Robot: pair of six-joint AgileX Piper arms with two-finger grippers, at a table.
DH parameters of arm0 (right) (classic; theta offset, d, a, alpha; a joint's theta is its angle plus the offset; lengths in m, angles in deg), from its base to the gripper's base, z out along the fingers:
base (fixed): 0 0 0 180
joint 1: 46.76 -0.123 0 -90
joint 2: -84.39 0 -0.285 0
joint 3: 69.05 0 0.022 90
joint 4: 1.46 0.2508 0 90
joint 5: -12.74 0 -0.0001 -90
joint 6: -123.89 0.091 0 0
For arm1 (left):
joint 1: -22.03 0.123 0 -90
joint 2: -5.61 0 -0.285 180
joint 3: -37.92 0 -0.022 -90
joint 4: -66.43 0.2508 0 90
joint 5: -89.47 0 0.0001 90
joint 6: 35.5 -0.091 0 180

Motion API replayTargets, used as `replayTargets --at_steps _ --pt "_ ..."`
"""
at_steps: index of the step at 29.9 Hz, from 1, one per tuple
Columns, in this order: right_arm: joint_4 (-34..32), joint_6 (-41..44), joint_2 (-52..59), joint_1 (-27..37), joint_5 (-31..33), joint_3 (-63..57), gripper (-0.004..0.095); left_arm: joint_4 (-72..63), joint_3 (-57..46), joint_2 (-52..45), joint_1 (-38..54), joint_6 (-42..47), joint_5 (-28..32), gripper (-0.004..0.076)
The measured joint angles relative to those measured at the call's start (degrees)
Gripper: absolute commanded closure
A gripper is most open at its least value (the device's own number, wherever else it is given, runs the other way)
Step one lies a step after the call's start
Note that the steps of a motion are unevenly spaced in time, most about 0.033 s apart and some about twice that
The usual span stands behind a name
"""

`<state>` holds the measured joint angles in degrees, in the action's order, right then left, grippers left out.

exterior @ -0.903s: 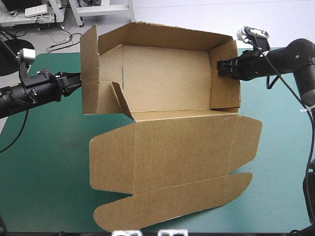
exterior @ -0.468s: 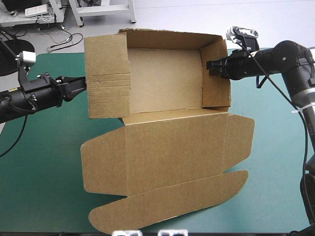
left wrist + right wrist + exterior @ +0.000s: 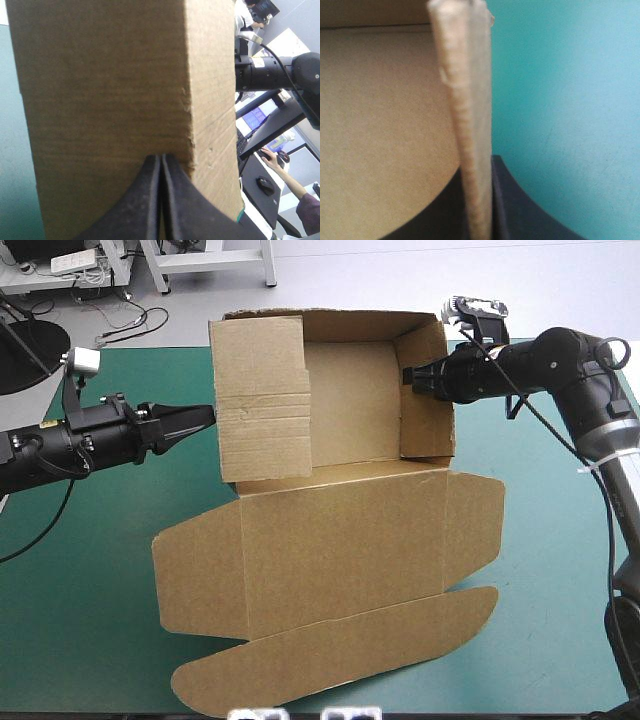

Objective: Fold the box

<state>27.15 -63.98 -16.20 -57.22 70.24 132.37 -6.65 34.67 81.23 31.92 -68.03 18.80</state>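
The brown box (image 3: 340, 540) lies mid-table as a half-raised tray, with its lid and rounded flap (image 3: 330, 655) flat toward the near edge. Its left wall (image 3: 262, 400) stands up and leans in over the tray floor (image 3: 352, 405). My left gripper (image 3: 203, 418) is shut, its tip pressed against that wall's outer face (image 3: 110, 80), where the left gripper (image 3: 161, 159) forms one pointed arch. My right gripper (image 3: 410, 378) is shut on the upright right wall (image 3: 428, 390). In the right wrist view the wall's edge (image 3: 465, 100) runs between the right gripper's (image 3: 477, 172) fingers.
The teal-green cover (image 3: 90, 570) shows bare on both sides of the box and along the near edge. The tray's back wall (image 3: 350, 322) stands at the table's far edge, with floor cables (image 3: 130, 315) beyond.
The left gripper has pushed rightward, swinging the left wall inward over the tray. The right gripper has moved left with the right wall. The flat lid has slid left.
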Motion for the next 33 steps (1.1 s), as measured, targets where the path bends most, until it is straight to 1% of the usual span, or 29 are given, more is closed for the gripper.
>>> replayTargets --at_steps 5,7,9,14,17,22,27,33 --pt "-0.5 0.4 0.0 -0.8 -0.5 0.0 0.0924 1.8 0.0 0.0 0.0 -1.7 0.0 0.0727" --pt "-0.8 0.4 0.0 -1.3 -0.8 0.0 0.0924 2.7 0.0 0.0 0.0 -2.2 0.0 0.0698" --pt "-1.4 0.7 0.0 -2.0 -1.2 0.0 0.0924 2.9 0.0 0.0 0.0 -2.4 -0.1 0.0637" --pt "-3.8 2.7 0.0 -3.9 -2.5 -0.1 0.0924 3.1 0.0 0.0 -1.3 -2.7 0.0 0.0421" --pt "-5.3 3.6 -0.1 -4.2 -2.5 -0.1 0.0924 3.2 0.0 0.0 -2.4 -2.7 0.0 0.0362" --pt "-6.0 3.8 -0.1 -4.3 -2.5 -0.1 0.0924 3.6 0.0 0.0 -3.5 -2.8 0.0 0.0359" --pt "-6.5 3.9 -0.1 -4.6 -2.5 -0.2 0.0924 7.4 0.0 0.0 -3.5 -2.8 0.0 0.0360" --pt "-8.8 4.3 -0.2 -8.2 -3.1 -0.2 0.0924 16.1 0.1 0.0 -3.5 -1.7 0.2 0.0360"
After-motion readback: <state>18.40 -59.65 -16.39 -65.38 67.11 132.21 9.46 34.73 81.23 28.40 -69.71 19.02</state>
